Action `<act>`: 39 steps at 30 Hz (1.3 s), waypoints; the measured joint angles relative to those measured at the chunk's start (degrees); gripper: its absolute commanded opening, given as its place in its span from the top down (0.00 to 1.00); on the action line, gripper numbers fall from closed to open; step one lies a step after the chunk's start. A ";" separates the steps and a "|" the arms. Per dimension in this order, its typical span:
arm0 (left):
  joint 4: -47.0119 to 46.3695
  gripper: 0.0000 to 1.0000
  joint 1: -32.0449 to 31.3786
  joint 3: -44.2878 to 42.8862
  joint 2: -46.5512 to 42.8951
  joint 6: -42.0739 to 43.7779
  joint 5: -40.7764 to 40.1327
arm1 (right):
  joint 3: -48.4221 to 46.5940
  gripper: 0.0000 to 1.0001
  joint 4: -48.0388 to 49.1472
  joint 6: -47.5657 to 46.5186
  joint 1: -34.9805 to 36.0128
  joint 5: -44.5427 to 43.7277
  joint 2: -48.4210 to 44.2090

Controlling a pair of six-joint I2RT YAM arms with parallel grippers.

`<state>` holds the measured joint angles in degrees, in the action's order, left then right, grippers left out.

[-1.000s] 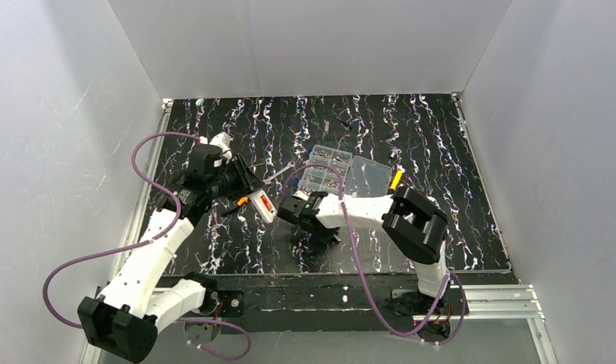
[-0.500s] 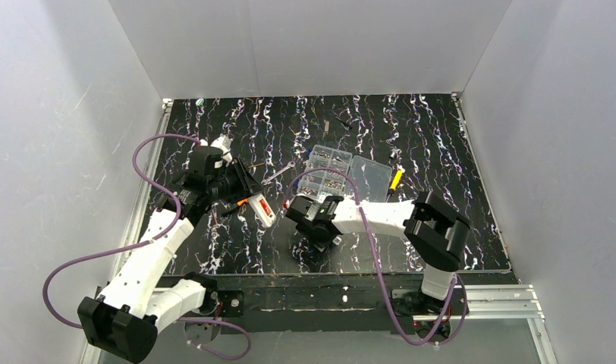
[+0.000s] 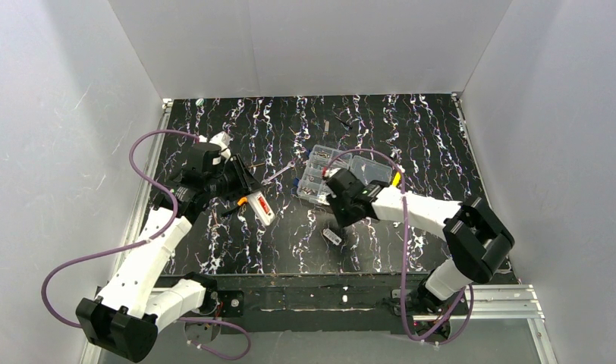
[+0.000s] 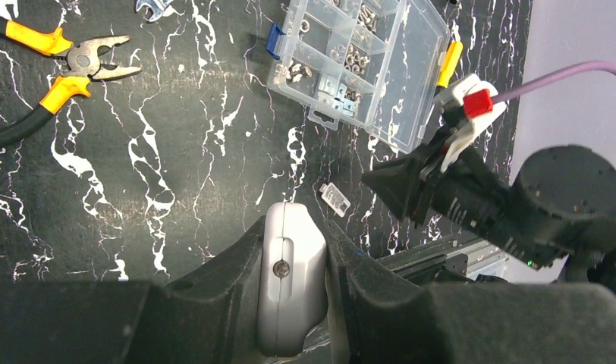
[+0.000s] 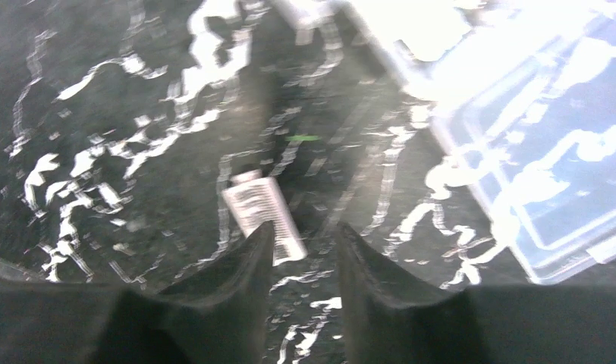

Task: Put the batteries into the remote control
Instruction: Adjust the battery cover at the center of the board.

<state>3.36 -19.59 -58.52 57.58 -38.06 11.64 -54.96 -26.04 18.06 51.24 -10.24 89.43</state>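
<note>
My left gripper (image 3: 249, 191) is shut on the remote control (image 3: 261, 207), a slim white body held up off the table at the left. In the left wrist view the remote control's (image 4: 293, 277) narrow end with a screw sits clamped between the fingers of the left gripper (image 4: 293, 231). Red batteries can be made out in its open compartment. My right gripper (image 3: 340, 216) hovers open near the table's middle, and nothing lies between the tips of the right gripper (image 5: 303, 231). A tiny white cover piece (image 5: 263, 214) lies flat on the table just ahead of its left fingertip, and the cover piece (image 3: 332, 236) also shows from above.
A clear plastic compartment box (image 3: 343, 171) stands open just behind the right gripper, its lid (image 5: 532, 114) close on the right. Orange-handled pliers (image 4: 62, 68) and a wrench (image 3: 278, 173) lie near the left gripper. A yellow-handled tool (image 3: 397, 179) lies beside the box.
The right gripper has risen and drawn back to the right toward the box, uncovering the white cover piece on the table. The left arm holds still with the remote.
</note>
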 measured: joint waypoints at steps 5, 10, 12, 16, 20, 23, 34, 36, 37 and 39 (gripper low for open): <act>-0.28 1.00 0.04 -1.03 1.07 0.28 1.22 | 3.06 0.91 2.05 -0.35 -5.97 4.66 -0.74; -3.65 1.00 0.04 -1.01 2.32 1.01 5.33 | 4.98 0.97 4.15 -0.26 -5.86 7.74 0.31; -5.03 1.00 0.04 -1.01 2.34 1.05 6.51 | 5.70 0.97 4.31 -0.07 -5.79 8.35 0.33; -6.01 1.00 0.04 -1.01 2.36 1.05 7.45 | 6.01 0.91 5.07 0.17 -5.86 9.16 0.33; -6.08 1.00 0.04 -1.01 2.36 1.05 7.67 | 6.36 0.91 5.75 0.07 -5.86 10.91 0.28; -6.12 1.00 0.04 -0.98 2.34 1.05 7.67 | 7.23 0.91 6.71 0.04 -5.84 13.29 -0.22; -6.01 1.00 0.04 0.02 0.83 1.46 7.45 | 9.07 0.92 5.68 0.46 -2.08 18.16 -1.68; -6.05 1.00 0.04 0.31 0.48 1.46 7.21 | 9.01 0.92 5.46 0.46 -1.27 18.64 -1.53; -6.03 1.00 0.04 0.48 0.24 1.46 7.15 | 8.90 0.92 5.44 0.48 -0.96 18.97 -1.33; -5.99 1.00 0.04 0.74 -0.17 1.46 6.97 | 8.44 0.92 5.29 0.46 -0.46 19.50 -0.85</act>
<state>-2.63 -19.55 -57.78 57.41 -36.60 18.61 -46.52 -20.75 18.52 50.78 9.26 88.58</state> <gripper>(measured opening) 0.258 0.078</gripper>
